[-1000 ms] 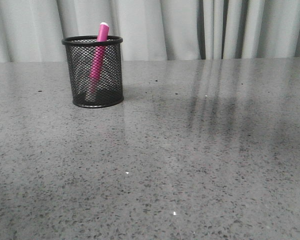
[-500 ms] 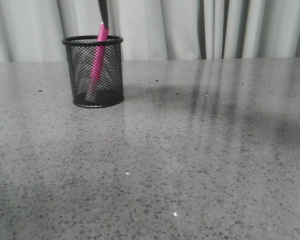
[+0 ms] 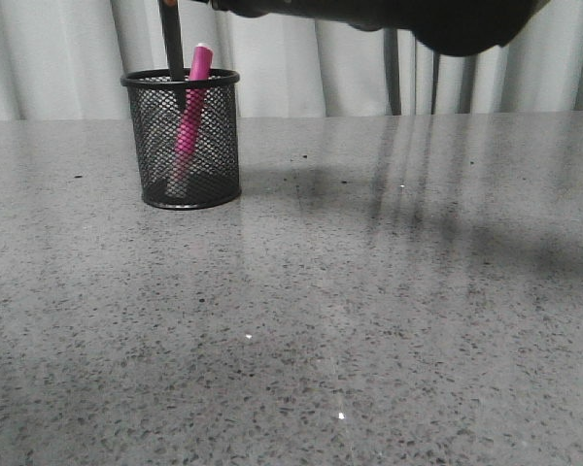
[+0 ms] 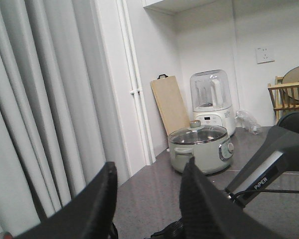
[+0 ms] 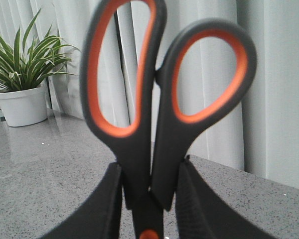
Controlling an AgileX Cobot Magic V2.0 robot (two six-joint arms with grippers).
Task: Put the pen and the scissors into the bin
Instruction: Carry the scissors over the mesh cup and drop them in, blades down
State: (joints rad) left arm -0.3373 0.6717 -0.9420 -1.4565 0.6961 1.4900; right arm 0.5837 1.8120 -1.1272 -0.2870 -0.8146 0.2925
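Right pincer [image 5: 148,199] clamped on scissors [image 5: 159,99], blades pointing down into bin [image 3: 181,146] at far left of surface [image 3: 369,320], beside pen [image 3: 188,107] already inside. Left pincer [image 4: 147,199] empty, jaws apart. Next, probably: lower further, then release.

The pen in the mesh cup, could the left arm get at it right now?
Probably not cleanly. The scissors, held by the right gripper, are dipping into the bin beside the pen, crowding the opening. The left gripper is open, empty, facing elsewhere.
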